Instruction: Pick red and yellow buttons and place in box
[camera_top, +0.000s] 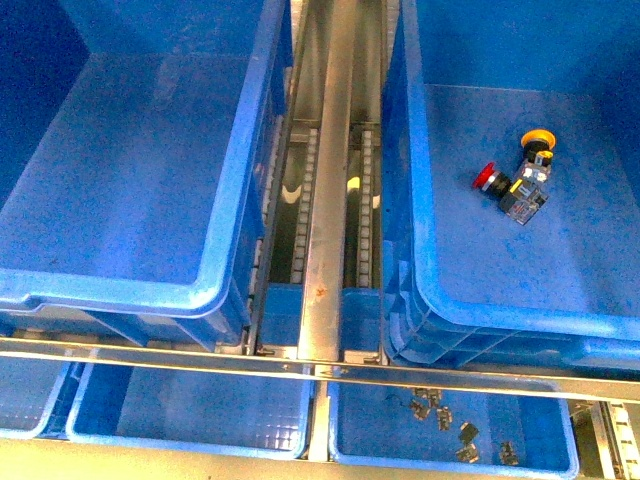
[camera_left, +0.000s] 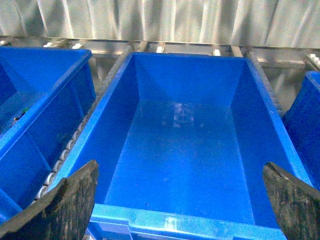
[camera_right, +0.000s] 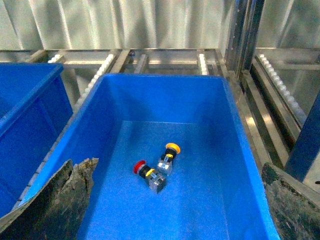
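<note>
The red button (camera_top: 488, 178) and yellow button (camera_top: 538, 140) are already laid in the box (camera_top: 420, 250); both grippers are held spread, empty.

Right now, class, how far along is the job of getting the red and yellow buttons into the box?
Looks done: the red button and yellow button lie together on the floor of the right-hand box. In hand: nothing; both end effectors, left and right, hang open and empty. Left: seemingly nothing.
</note>
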